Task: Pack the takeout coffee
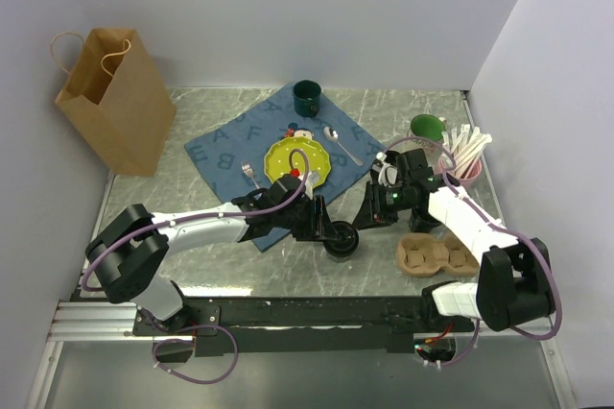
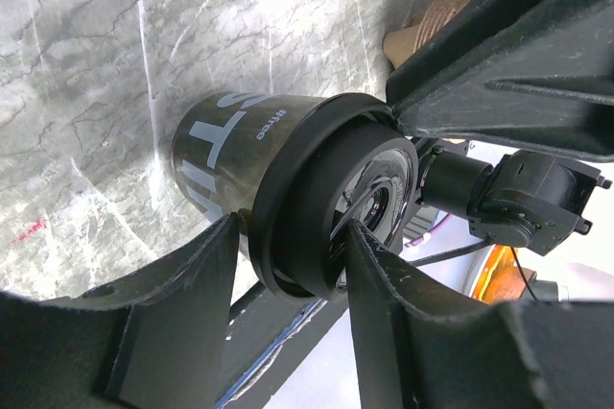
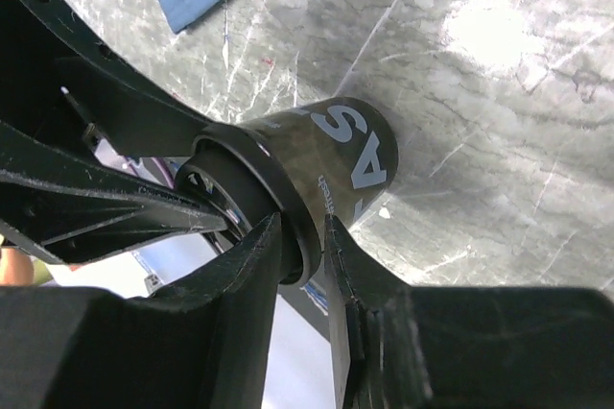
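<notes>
By table edge [image 1: 288, 279], cup [image 1: 341, 240] between jaws

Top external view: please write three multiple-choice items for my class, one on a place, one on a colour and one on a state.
1. Where does the brown paper bag stand?
A. back left
B. front right
C. dead centre

2. What colour is the plate?
A. red
B. yellow-green
C. white

3. How is the black takeout cup?
A. lying on its side, lid off
B. inside the bag
C. upright, lid on, between the left gripper's fingers

Answers:
1 A: the bag stands by the left wall, towards the back.
2 B: the plate shows yellow-green.
3 C: the round lid faces up, and the left wrist view shows a finger on each side of it.
</notes>
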Tool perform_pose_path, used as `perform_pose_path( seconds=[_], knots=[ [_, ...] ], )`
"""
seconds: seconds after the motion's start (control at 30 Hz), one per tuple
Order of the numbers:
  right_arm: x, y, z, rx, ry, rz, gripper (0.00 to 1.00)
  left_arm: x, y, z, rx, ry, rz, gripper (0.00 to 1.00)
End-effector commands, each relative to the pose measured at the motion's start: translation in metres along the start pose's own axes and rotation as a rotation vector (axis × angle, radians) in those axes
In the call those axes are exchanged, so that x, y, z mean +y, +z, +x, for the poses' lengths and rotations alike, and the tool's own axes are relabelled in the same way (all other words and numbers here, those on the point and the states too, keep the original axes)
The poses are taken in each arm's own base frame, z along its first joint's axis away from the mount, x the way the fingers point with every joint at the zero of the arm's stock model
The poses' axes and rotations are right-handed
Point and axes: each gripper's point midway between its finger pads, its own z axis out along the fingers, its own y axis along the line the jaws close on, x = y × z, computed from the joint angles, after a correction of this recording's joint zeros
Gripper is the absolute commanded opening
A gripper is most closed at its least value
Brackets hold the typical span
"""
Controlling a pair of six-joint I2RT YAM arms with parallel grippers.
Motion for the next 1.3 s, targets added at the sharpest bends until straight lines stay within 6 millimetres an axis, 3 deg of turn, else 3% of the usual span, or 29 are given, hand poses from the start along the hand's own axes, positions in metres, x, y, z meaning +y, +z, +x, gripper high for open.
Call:
perform_pose_path(
  seconds=[0.0, 0.2, 0.47, 0.8, 0.87, 0.9, 0.93, 1.03, 1.07, 1.13, 1.27],
  knots=[
    [0.012, 0.001, -0.009, -0.026, -0.046, -0.085, 0.33, 0.097, 0.002, 0.048, 0.123, -0.034, -0.340, 0.50],
    [-0.005, 0.016, 0.008, 0.011, 0.050, -0.069, 0.29, 0.104, 0.004, 0.052, 0.129, -0.049, -0.359, 0.50],
    [-0.030, 0.024, 0.010, -0.035, 0.095, 0.027, 0.22, 0.122, 0.004, 0.063, 0.153, -0.081, -0.418, 0.49],
    [-0.052, 0.034, 0.027, -0.074, 0.152, 0.079, 0.22, 0.135, 0.001, 0.077, 0.162, -0.118, -0.452, 0.49],
    [-0.044, 0.029, 0.022, -0.076, 0.140, 0.063, 0.24, 0.137, 0.001, 0.081, 0.167, -0.122, -0.454, 0.48],
    [-0.032, 0.021, 0.006, -0.109, 0.108, 0.047, 0.26, 0.136, 0.001, 0.081, 0.165, -0.122, -0.454, 0.49],
    [-0.028, 0.014, 0.005, -0.104, 0.108, 0.061, 0.29, 0.134, 0.001, 0.080, 0.163, -0.116, -0.453, 0.49],
    [0.001, -0.014, -0.024, -0.173, 0.026, 0.050, 0.40, 0.131, 0.000, 0.080, 0.154, -0.110, -0.454, 0.49],
    [0.005, -0.019, -0.022, -0.161, 0.028, 0.052, 0.48, 0.130, -0.001, 0.079, 0.151, -0.108, -0.451, 0.50],
    [0.016, -0.027, -0.025, -0.171, -0.004, 0.027, 0.53, 0.129, -0.001, 0.078, 0.147, -0.104, -0.452, 0.50],
    [0.022, -0.027, -0.009, -0.137, -0.022, -0.029, 0.67, 0.125, -0.002, 0.074, 0.138, -0.092, -0.445, 0.50]
  ],
)
